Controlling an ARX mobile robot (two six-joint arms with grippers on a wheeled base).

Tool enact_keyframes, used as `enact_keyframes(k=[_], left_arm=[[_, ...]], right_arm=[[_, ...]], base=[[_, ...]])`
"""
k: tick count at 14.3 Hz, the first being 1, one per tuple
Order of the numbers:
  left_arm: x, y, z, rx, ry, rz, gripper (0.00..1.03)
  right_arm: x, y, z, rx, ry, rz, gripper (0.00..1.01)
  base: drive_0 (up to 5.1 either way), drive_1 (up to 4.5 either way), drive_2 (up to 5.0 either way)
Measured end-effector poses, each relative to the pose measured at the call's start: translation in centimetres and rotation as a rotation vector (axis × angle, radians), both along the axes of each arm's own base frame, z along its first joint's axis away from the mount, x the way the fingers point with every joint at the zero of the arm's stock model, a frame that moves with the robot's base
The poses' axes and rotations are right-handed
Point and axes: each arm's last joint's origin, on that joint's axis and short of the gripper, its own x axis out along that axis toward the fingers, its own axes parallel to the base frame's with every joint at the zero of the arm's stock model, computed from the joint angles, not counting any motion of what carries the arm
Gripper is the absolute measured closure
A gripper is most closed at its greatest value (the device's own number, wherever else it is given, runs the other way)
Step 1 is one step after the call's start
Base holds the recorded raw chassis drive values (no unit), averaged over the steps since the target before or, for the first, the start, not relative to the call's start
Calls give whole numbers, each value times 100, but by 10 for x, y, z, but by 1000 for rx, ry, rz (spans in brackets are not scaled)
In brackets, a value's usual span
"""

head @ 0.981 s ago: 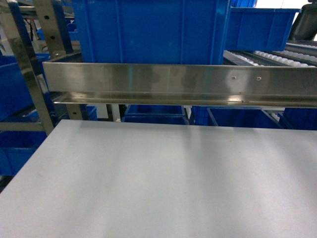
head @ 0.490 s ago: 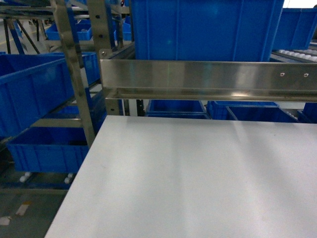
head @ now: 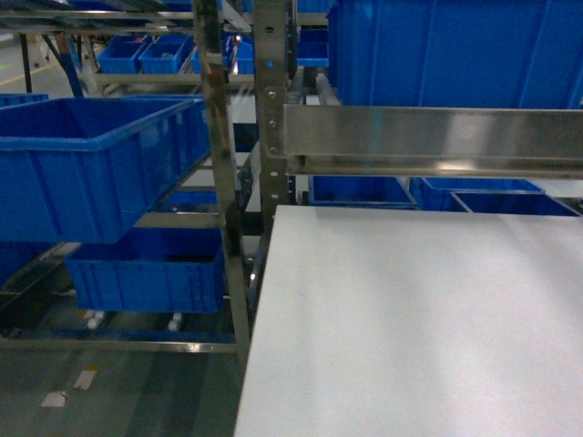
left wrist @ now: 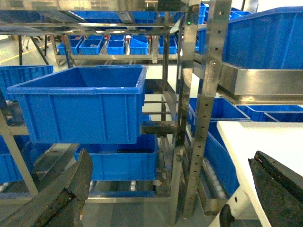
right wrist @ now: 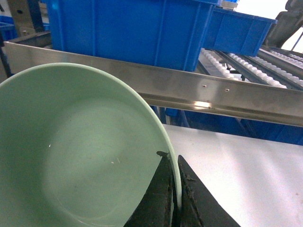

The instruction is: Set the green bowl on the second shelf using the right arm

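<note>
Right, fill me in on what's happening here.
The right claw is pinching the rim of the green bowl, holding it above the white table in front of a steel shelf rail with blue crates behind it. The bowl isn't on any shelf yet. The left claw is open and empty, facing the racks of crates. The head view shows only the table edge and racking, no arms.

**A warehouse storage aisle**

Perforated stainless-steel rack uprights fill the upper centre of the head view. Large blue plastic crates sit at left, white roller conveyor tracks at the right wrist view's upper right, grey concrete floor below.
</note>
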Motion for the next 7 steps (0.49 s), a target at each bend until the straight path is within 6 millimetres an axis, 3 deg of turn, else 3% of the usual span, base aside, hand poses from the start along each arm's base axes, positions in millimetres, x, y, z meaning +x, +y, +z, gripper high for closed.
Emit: enact_keyframes(k=[7], left_arm=[[0, 0, 0, 0, -1, 0, 5]], right_arm=[[0, 0, 0, 0, -2, 3, 99]], base=[[-494, 248, 248]])
